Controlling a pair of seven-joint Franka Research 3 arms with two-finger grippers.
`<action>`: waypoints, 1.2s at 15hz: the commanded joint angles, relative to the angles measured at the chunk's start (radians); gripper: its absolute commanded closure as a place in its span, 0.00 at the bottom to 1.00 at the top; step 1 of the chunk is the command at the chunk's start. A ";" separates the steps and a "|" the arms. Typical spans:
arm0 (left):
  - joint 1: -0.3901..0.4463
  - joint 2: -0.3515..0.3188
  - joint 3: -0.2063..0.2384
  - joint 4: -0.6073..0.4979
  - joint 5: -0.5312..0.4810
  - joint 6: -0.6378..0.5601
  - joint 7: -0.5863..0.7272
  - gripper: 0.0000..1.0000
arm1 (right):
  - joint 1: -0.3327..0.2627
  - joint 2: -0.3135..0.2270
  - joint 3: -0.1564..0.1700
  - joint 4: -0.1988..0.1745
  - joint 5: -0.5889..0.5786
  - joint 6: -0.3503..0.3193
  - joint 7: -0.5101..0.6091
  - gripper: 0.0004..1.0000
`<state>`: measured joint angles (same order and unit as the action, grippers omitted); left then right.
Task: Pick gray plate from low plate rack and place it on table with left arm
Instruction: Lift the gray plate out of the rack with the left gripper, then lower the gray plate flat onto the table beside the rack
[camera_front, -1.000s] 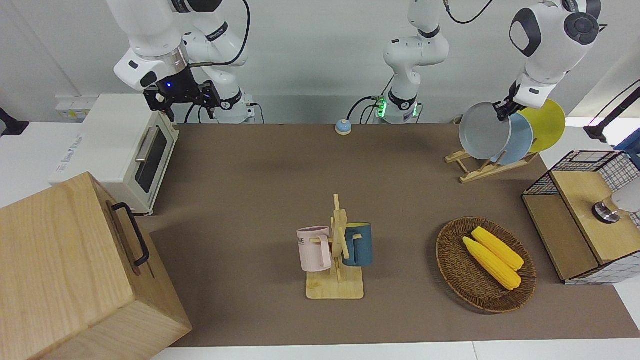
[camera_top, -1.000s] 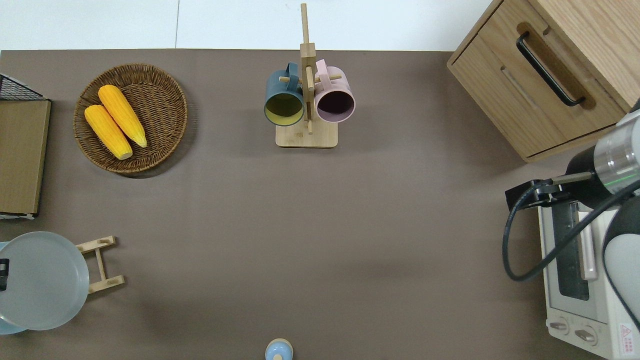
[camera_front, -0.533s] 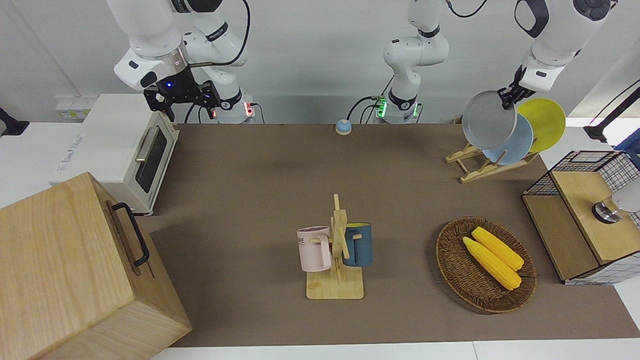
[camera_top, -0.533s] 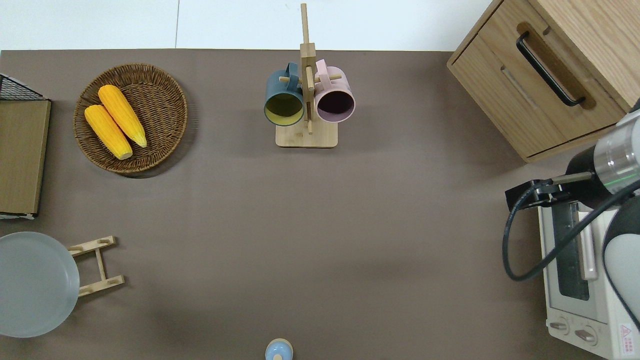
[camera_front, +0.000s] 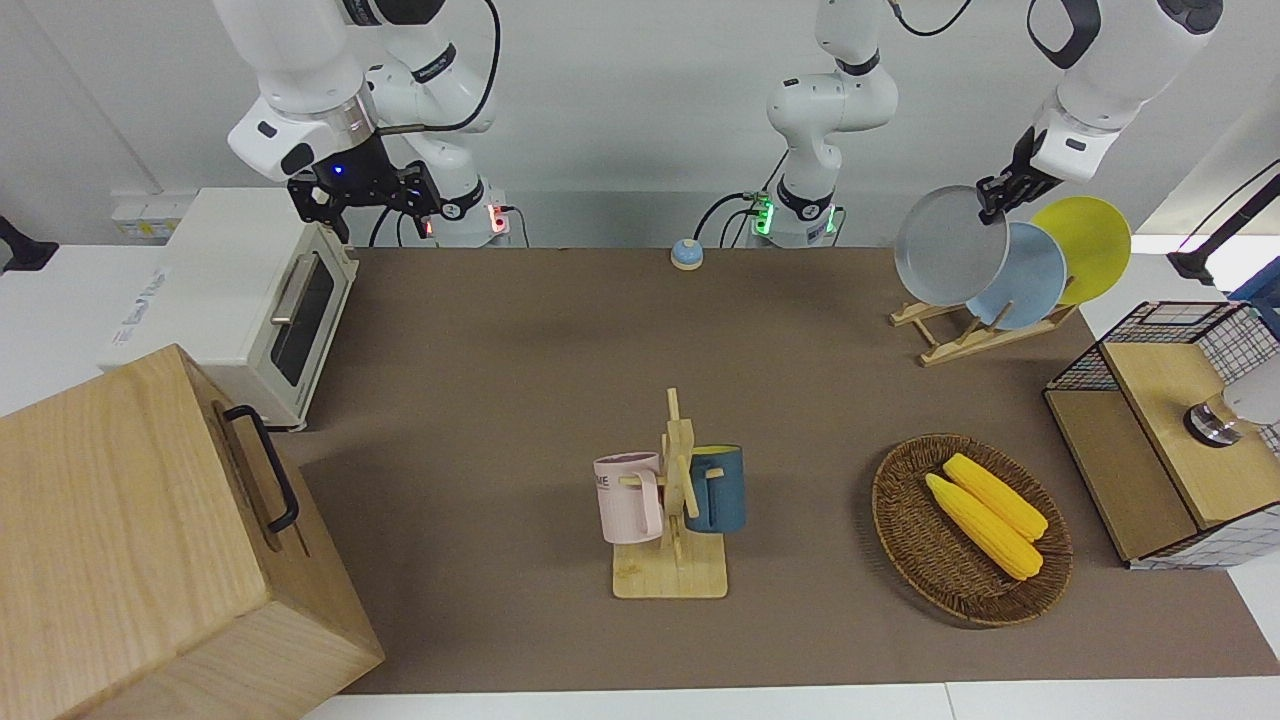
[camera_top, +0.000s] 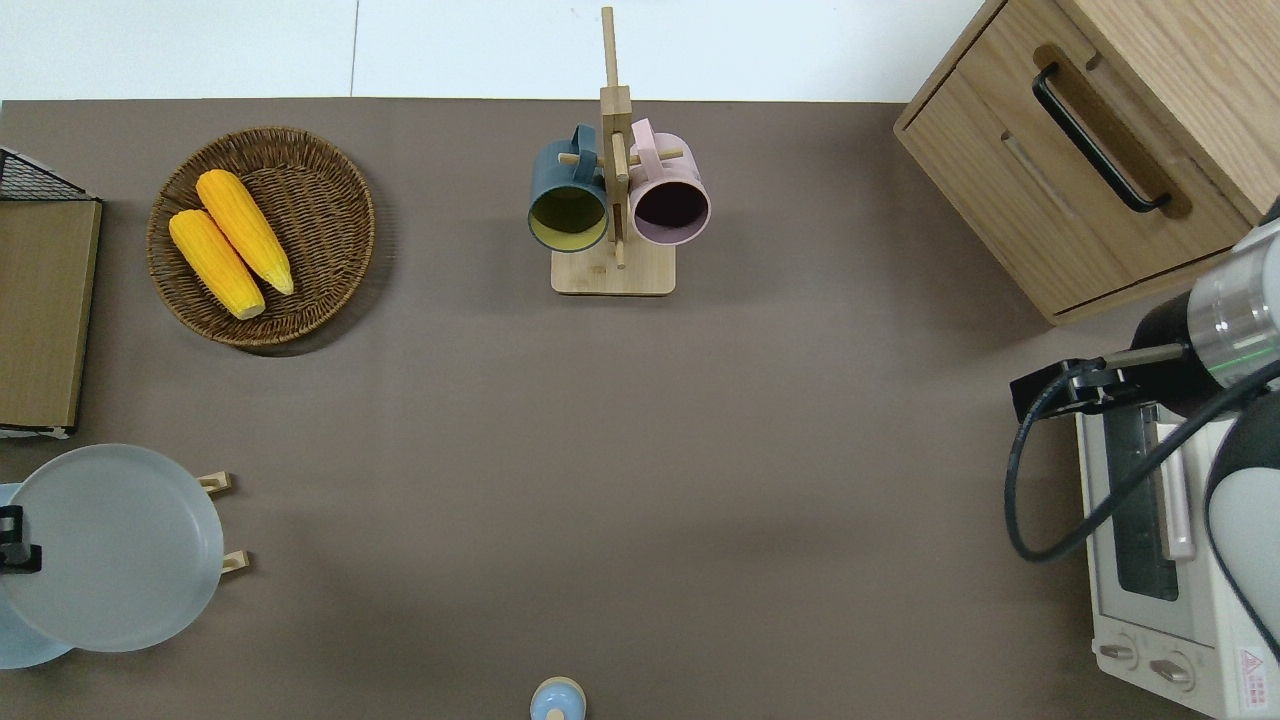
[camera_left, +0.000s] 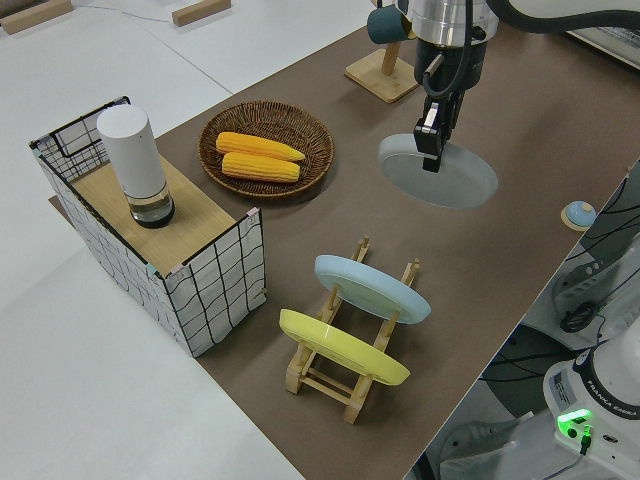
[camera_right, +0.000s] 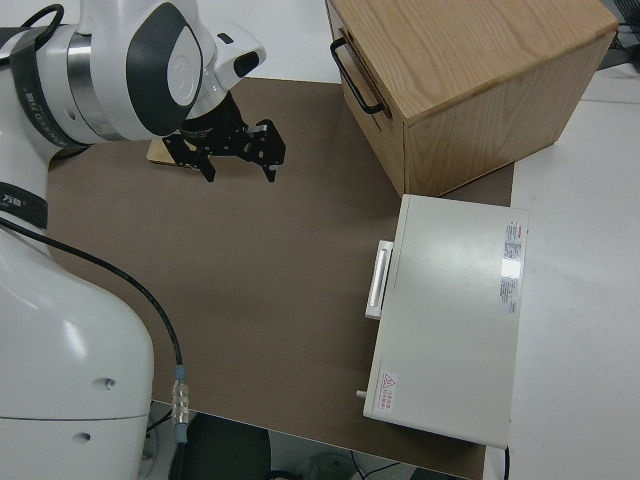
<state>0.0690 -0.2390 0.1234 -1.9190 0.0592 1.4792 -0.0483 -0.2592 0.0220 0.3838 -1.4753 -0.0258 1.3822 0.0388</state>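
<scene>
Inspector: Status of the left gripper?

Assessor: Jaws clamped on the gray plate at its rim. The plate is clear of the low plate rack, airborne over it. Transfer step; next move calls for lowering onto open desk. Right arm parked.

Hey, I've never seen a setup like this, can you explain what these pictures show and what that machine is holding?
These are two white robot arms at a brown table, pictured at one moment from across the table, from straight above, and from each end. The left gripper pinches the rim of the gray plate, lifted out of the low plate rack, where a light-blue plate and a yellow plate remain. The right arm is parked, its gripper open. Also on the table: a basket with two corn cobs, a mug stand with two mugs, a toaster oven and a wooden cabinet.
</scene>
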 joint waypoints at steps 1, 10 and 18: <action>-0.021 0.001 0.009 -0.053 -0.090 0.064 -0.044 0.96 | -0.023 -0.002 0.021 0.007 -0.006 -0.011 0.012 0.02; -0.043 0.020 -0.082 -0.262 -0.107 0.302 -0.145 0.96 | -0.023 -0.002 0.021 0.007 -0.006 -0.011 0.012 0.02; -0.043 0.037 -0.099 -0.316 -0.197 0.384 -0.148 0.96 | -0.023 -0.002 0.021 0.007 -0.006 -0.011 0.012 0.02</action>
<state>0.0324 -0.1977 0.0316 -2.1867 -0.1129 1.8023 -0.1843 -0.2592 0.0220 0.3838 -1.4753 -0.0258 1.3822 0.0388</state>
